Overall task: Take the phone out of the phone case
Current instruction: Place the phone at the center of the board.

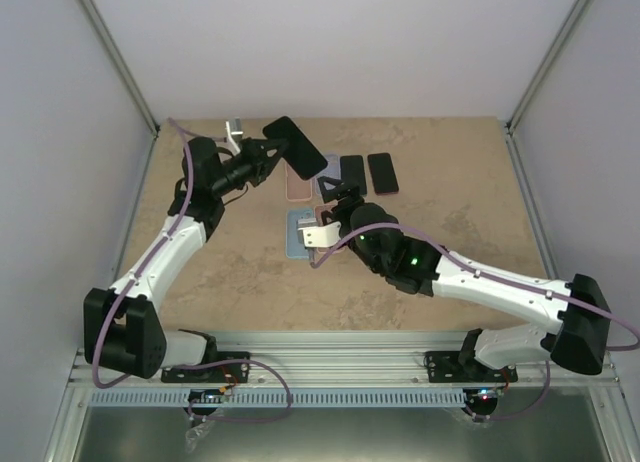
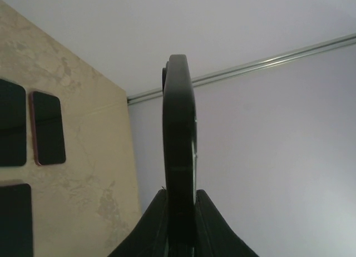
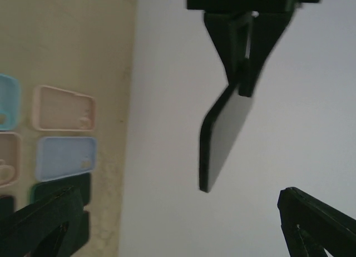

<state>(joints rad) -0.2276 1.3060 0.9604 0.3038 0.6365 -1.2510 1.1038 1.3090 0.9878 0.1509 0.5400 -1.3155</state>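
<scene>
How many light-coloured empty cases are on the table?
4, in the right wrist view: pink case beside blue case, cyan case and beige case cut off at the left edge. More may be hidden.

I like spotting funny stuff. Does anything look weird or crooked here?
Yes: one black phone hangs tilted in the air, pinched by the left tool, while the other phones lie flat on the table.

The phone (image 1: 296,147) is plain black, as is the left end effector (image 1: 268,150) gripping it. The surface (image 1: 230,282) is beige, mottled with brownish marble-like patches. In the right wrist view a pale pink case (image 3: 63,108) lies at twelve o'clock of a light blue case (image 3: 65,157), and a dark green case (image 3: 55,184) lies at six o'clock. A second phone (image 2: 47,128) has a black screen and a red rim.
</scene>
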